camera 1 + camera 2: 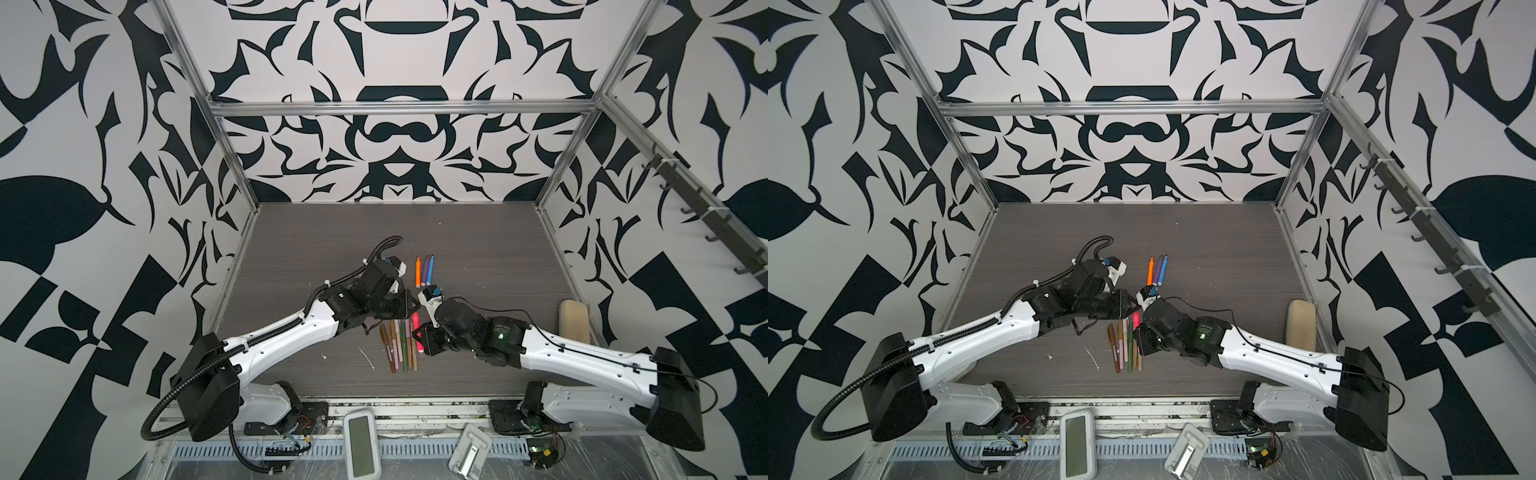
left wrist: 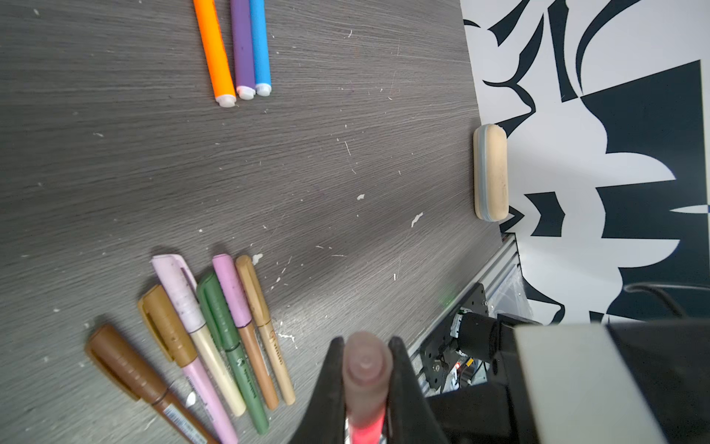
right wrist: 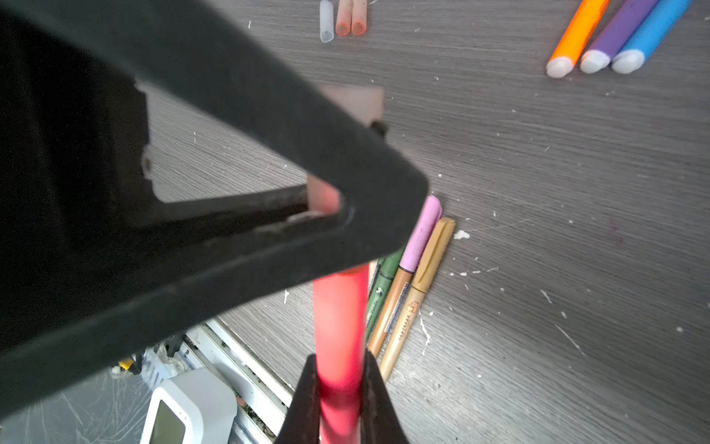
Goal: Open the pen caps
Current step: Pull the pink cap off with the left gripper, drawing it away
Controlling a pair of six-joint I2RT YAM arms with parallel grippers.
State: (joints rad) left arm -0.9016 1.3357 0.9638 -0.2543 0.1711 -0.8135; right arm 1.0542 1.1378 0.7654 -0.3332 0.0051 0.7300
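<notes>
Currently you have both grippers on one pen near the middle of the table (image 1: 332,232). Your left gripper (image 2: 366,341) is closed tight on the translucent pinkish cap (image 2: 365,378), with a finger pressed against each side of it. Your right gripper (image 3: 340,359) is clamped on the barrel of the pink-red pen (image 3: 340,307), and its fingers touch the barrel on both sides. In the left wrist view the cap runs straight into the red barrel with no gap showing.

In both top views the pink-red pen (image 1: 415,322) (image 1: 1136,320) runs near to far between the two grippers. It sits just right of the row of six muted pens (image 1: 399,345). You cannot tell from these views how high it sits above the table.

The six muted pens (image 2: 215,330) lie side by side, touching or nearly so, each with its cap on: brown, gold, pale pink, green, lilac and tan.

Farther back, the orange pen (image 1: 417,272), purple pen (image 1: 424,270) and blue pen (image 1: 431,268) lie close together, well apart from the muted row. Their white butt ends point toward the near side.

The right wrist view shows three loose caps (image 3: 343,19) lying side by side on the table, one clear and two pinkish.

A tan pad (image 1: 574,320) rests at the right edge of the table, against the wall.
</notes>
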